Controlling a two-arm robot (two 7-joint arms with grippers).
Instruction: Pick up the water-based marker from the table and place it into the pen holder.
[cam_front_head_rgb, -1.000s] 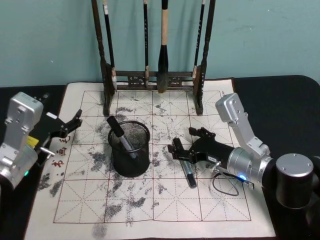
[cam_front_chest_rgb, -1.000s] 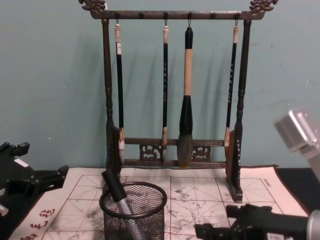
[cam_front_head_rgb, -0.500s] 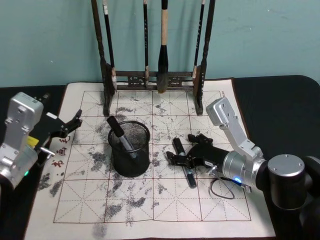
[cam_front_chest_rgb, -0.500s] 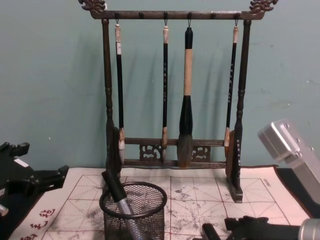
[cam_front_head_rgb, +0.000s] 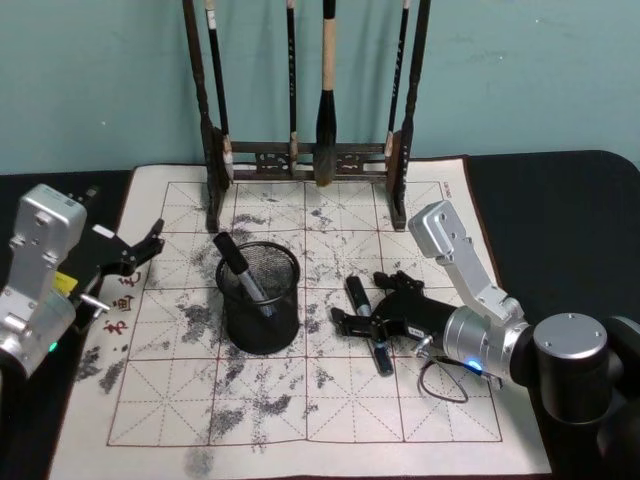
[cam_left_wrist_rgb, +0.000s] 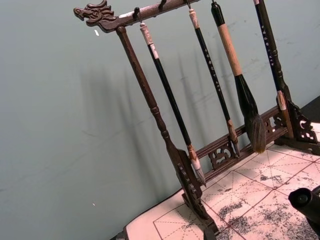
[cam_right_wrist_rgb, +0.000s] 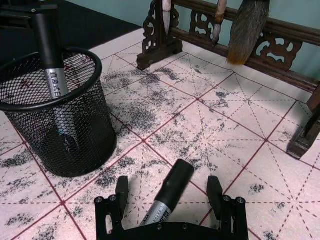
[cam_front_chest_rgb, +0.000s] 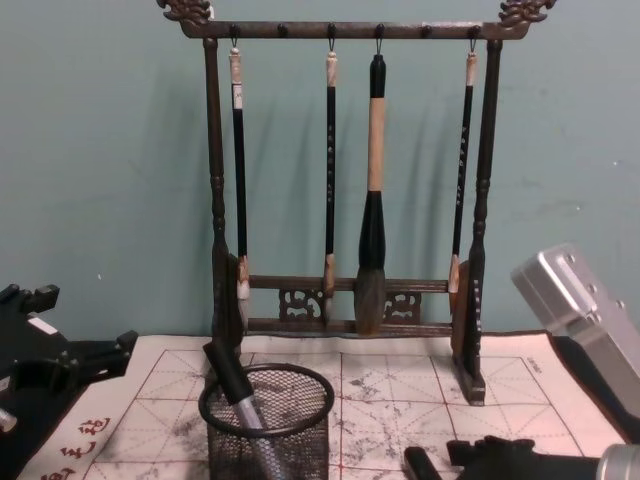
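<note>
Here your right gripper (cam_right_wrist_rgb: 168, 183), jaws spread, straddles the marker (cam_right_wrist_rgb: 167, 196) — close off-centre and it may roll. Left gripper (cam_front_head_rgb: 130, 255) idles at the left edge of the mat (cam_front_head_rgb: 330, 412).

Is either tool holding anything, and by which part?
Nothing is held. The right tool stands open astride the marker, not gripping it; the left tool is empty.

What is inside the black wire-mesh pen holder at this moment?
One marker, black cap up, leans inside the pen holder; its floor is too dark to check. The open right hand straddles another marker on the mat; the left hand is parked left.
</note>
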